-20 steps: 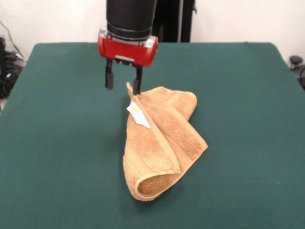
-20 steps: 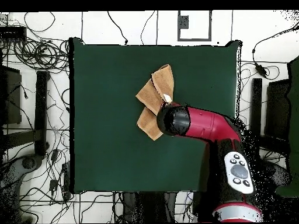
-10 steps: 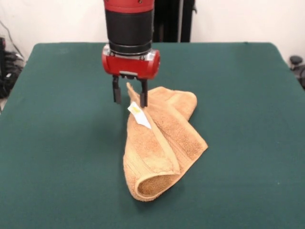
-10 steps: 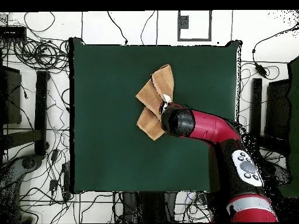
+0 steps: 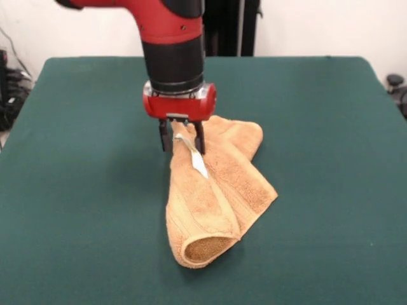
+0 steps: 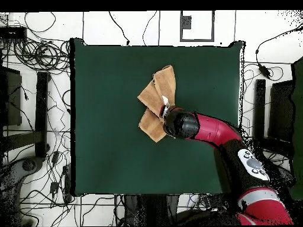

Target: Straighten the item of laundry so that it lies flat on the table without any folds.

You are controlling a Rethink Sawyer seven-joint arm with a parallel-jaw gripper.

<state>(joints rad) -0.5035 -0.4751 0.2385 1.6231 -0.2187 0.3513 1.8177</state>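
Towel (image 5: 216, 190) lies folded mid-counter (image 5: 82, 190), rolled at near end. End effector (image 5: 182, 136) straddles raised corner by white tag (image 5: 198, 164), jaws open, prob. about to grip it to pull fold open.

The table (image 5: 76, 190) is a large rectangle covered in plain dark green, felt-like cloth, and its surface reaches nearly to every edge of the front view. Seen from overhead, the table (image 6: 106, 148) shows as a dark green square with pale floor around it. A single thing lies on it: a tan-orange terry towel (image 5: 219, 197), crumpled and folded over itself near the middle of the surface. Its near end curls into a loose roll, a broader flap spreads toward the far right, and a small white tag (image 5: 197, 162) shows on top. In the overhead view the towel (image 6: 155, 97) lies slightly above centre.
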